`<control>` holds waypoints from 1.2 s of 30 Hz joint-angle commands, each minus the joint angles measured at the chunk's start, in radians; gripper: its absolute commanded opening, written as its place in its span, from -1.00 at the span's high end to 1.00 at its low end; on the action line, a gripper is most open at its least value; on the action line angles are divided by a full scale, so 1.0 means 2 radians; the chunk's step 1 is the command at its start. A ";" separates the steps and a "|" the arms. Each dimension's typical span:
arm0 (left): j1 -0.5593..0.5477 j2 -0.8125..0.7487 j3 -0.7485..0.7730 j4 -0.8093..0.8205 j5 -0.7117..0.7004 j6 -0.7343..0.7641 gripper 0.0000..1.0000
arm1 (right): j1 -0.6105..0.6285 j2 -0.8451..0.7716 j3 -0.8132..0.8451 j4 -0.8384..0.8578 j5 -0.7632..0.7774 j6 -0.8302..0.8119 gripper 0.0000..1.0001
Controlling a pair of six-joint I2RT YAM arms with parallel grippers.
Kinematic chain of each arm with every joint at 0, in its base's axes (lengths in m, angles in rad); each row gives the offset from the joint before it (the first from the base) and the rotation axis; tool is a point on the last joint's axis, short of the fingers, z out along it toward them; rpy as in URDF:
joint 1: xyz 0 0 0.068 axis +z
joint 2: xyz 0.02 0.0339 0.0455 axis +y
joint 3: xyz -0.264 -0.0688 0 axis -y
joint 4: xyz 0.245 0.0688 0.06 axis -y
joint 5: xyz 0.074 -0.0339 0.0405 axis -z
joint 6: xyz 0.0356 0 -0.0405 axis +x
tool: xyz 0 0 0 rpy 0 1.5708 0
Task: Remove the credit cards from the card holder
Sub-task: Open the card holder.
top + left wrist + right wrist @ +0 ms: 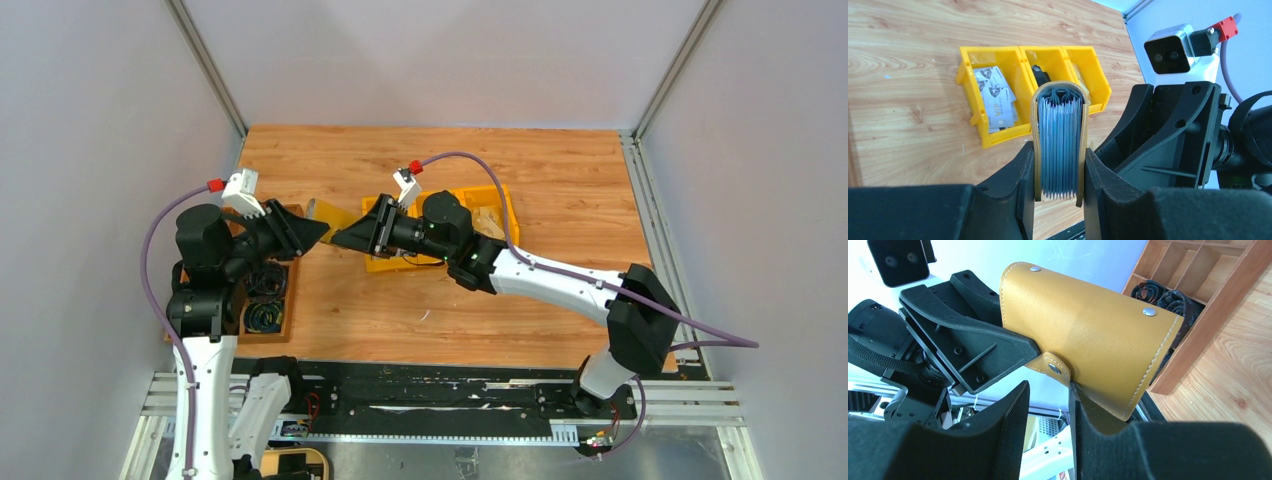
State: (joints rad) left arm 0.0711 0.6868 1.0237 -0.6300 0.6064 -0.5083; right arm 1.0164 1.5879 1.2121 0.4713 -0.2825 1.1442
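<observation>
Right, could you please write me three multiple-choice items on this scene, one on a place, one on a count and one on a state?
1. Where do the loose cards lie?
A) on the floor
B) in a yellow bin
C) on a shelf

2. How many silver studs show on the outside of the card holder in the right wrist view?
A) one
B) three
C) six

3. How is the card holder held?
A) hanging from a hook
B) taped to a wall
C) clamped between the fingers of the left gripper

Answers:
1 B, the printed cards sit inside the end bin of the row.
2 B, two studs sit along the top edge and one on the snap tab.
3 C, a left finger presses on each side of it.
</observation>
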 commanded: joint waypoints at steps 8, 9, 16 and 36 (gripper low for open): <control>-0.009 -0.017 -0.022 0.002 0.113 -0.044 1.00 | 0.005 -0.003 0.001 0.084 0.075 -0.016 0.68; -0.009 -0.017 -0.023 0.001 0.113 -0.042 1.00 | 0.006 -0.002 0.004 0.084 0.072 -0.024 0.81; -0.009 -0.017 -0.033 -0.008 0.107 -0.029 1.00 | 0.019 -0.010 0.020 0.076 0.068 -0.070 1.00; -0.009 -0.004 -0.015 -0.031 0.056 0.017 1.00 | 0.068 -0.089 0.008 -0.037 0.131 -0.242 0.16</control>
State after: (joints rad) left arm 0.0566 0.6853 0.9668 -0.7132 0.6487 -0.4782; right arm 1.1904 1.4391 1.2510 0.3992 -0.0559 0.6415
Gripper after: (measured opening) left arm 0.325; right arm 0.270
